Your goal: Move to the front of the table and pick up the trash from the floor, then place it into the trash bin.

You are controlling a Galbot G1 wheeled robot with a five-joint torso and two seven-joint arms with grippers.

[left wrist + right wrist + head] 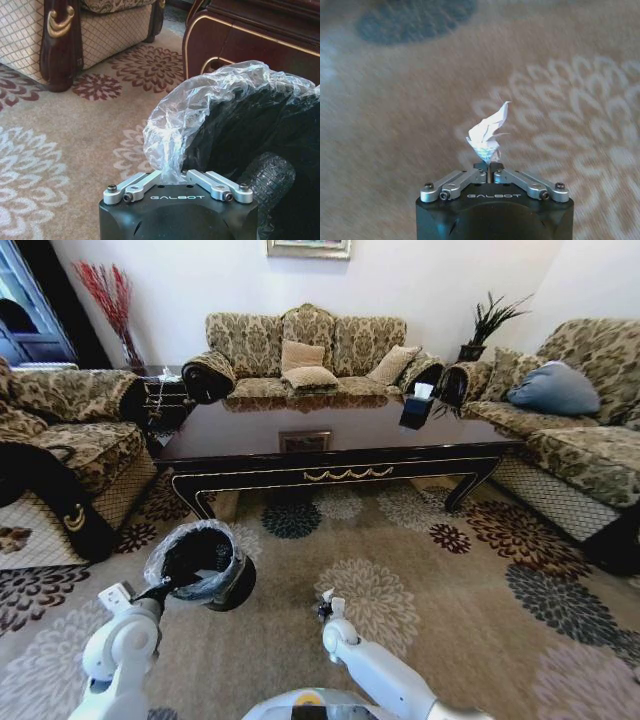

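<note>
Your right hand (489,167) is pinched closed on a crumpled white scrap (489,132), held above the floral carpet (430,620). Your left hand (172,176) is closed on the clear liner (200,100) at the trash bin (205,562), which stands before the coffee table (330,440).

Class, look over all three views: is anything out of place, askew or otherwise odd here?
One thing: the left gripper is shut on the crinkly clear plastic liner of the small round black trash bin, so the bin tilts beside the long dark glossy coffee table. The right gripper pinches a crumpled white paper scrap above the patterned carpet.
</note>
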